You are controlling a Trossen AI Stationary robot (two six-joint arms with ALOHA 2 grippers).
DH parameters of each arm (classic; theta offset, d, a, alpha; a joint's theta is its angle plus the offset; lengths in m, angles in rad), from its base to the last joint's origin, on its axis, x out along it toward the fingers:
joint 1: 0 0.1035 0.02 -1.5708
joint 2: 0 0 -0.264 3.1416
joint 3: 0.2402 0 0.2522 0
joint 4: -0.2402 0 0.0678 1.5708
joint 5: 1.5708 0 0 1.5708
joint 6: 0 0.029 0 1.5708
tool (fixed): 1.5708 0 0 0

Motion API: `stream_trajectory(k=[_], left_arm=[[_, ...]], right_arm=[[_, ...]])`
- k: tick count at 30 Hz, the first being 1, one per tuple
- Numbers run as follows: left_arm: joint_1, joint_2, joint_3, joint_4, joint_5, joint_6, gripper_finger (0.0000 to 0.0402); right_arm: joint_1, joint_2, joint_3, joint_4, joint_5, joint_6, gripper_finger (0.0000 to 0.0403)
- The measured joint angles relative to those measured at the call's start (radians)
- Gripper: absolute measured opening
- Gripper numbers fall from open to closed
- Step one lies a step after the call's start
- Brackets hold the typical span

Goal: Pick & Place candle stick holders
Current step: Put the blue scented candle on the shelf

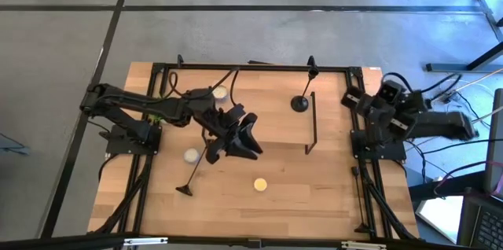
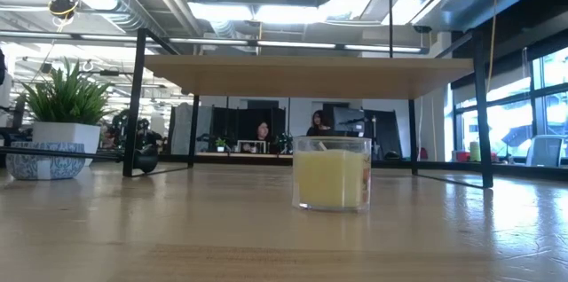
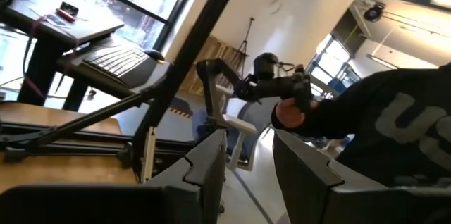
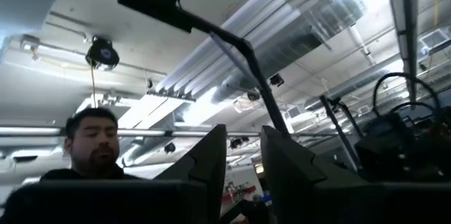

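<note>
The pale wooden tabletop (image 1: 283, 203) carries a thin black metal frame (image 1: 236, 67) along its far edge and sides.

The dark left arm reaches from the tabletop's left side to its middle. There the left gripper (image 1: 250, 141) hangs, tipped up toward the room. In its wrist view its jaws stand apart (image 3: 250, 175) with nothing between them.

The dark right arm is folded at the right edge. The right gripper (image 1: 357, 101) points up at the ceiling, its jaws a narrow gap apart (image 4: 243, 171) and holding nothing.

One slim black metal candlestick with a round flat base, the leaning candlestick (image 1: 196, 171), slants on the near left part of the tabletop. Its base is toward the near edge. Its thin stem runs up to the rear of the left gripper, behind the jaws and not between them. Whether it touches the gripper I cannot tell.

A second slim black one, the standing candlestick (image 1: 300, 104), stands upright near the far right, well apart from both sets of jaws.

A small round white candle (image 1: 191, 155) sits just beside the leaning stem, and another white candle (image 1: 220, 92) lies near the far edge. A small yellow candle in clear glass (image 1: 259, 184) (image 2: 331, 173) stands toward the near edge.
</note>
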Motion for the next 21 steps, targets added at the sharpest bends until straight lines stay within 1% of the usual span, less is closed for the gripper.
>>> stream_trajectory(k=[6,11,15,18,19,21], left_arm=[[-0.050,-0.004,0.000,-0.008,-0.001,0.012,0.0116],[-0.078,-0.004,0.000,-0.018,-0.003,0.020,0.0116],[-0.089,-0.007,0.000,-0.018,-0.003,0.020,0.0116],[-0.089,-0.015,0.000,-0.022,-0.003,0.021,0.0116],[-0.089,-0.020,0.000,-0.030,-0.003,0.021,0.0116],[-0.089,-0.029,0.000,-0.034,-0.003,0.030,0.0116]], right_arm=[[0.216,0.309,0.234,-0.002,0.005,-0.227,0.0092],[0.330,0.521,0.442,-0.083,-0.021,-0.318,0.0092],[0.407,0.625,0.567,-0.193,-0.021,-0.361,0.0091],[0.474,0.663,0.627,-0.323,-0.006,-0.357,0.0091],[0.501,0.670,0.641,-0.374,0.021,-0.352,0.0091],[0.557,0.674,0.656,-0.489,0.106,-0.330,0.0088]])
